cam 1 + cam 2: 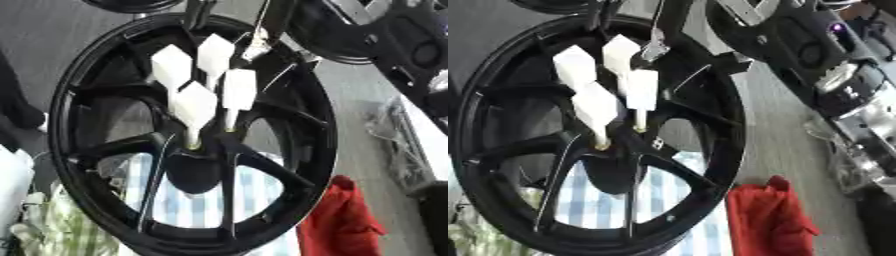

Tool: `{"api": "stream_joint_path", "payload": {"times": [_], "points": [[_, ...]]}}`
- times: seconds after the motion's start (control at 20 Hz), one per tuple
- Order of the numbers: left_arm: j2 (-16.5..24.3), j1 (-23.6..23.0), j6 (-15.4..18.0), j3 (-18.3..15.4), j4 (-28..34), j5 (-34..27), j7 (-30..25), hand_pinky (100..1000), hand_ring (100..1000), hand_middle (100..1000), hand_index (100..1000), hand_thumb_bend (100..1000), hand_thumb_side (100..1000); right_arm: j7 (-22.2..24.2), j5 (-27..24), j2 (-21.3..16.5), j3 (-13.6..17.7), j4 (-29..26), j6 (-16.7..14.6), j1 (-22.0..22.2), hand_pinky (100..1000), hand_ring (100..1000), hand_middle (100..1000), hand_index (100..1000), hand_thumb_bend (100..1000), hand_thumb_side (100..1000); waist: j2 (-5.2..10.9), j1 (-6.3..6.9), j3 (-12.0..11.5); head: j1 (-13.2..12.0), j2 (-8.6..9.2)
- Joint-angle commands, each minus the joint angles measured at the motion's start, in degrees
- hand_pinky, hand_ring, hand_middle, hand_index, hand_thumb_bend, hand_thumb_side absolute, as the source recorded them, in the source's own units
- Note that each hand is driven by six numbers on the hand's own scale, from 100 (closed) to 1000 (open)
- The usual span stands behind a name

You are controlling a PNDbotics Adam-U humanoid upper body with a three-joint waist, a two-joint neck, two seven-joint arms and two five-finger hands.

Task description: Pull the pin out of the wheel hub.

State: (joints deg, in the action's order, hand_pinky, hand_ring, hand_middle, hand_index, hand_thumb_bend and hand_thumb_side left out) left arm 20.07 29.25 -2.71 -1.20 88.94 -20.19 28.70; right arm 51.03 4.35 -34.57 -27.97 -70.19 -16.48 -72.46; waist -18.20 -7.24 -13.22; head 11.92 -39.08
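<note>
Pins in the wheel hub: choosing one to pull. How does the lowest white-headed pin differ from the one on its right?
The lowest pin shows its head cornerwise; the right pin an upright rectangle. The lowest pin enters the hub lower and further left. Both have thin pale shafts.

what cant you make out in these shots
- Robot hand: neither shows clearly. The right arm is cut off by the upper right edge in both eye views, and dark parts at the top merge with the rim.
- Pins: four white-headed pins stand at the wheel hub; blur hides how they seat.
- Behind the spokes: checked cloth, partly hidden.
</note>
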Motion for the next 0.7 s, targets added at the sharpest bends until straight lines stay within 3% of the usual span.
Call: {"api": "stream_joint_path", "payload": {"times": [0.05,0.7], "points": [[0.72,0.92,-0.1,0.04,0.69,0.23,0.05,658,807,737,769,394,708,0.94,0.8,-1.43,0.31,0.24,-1.33,-0.51,906,823,802,812,448,100,0.84,0.4,-0.14,0.17,0.76],[0.83,0.9,-0.18,0.14,0.61,0.3,-0.14,660,807,738,769,397,708,0.94,2.02,-1.37,0.77,1.8,-1.31,-0.45,903,819,791,800,440,100,0.71,0.33,-0.06,0.32,0.32]]}}
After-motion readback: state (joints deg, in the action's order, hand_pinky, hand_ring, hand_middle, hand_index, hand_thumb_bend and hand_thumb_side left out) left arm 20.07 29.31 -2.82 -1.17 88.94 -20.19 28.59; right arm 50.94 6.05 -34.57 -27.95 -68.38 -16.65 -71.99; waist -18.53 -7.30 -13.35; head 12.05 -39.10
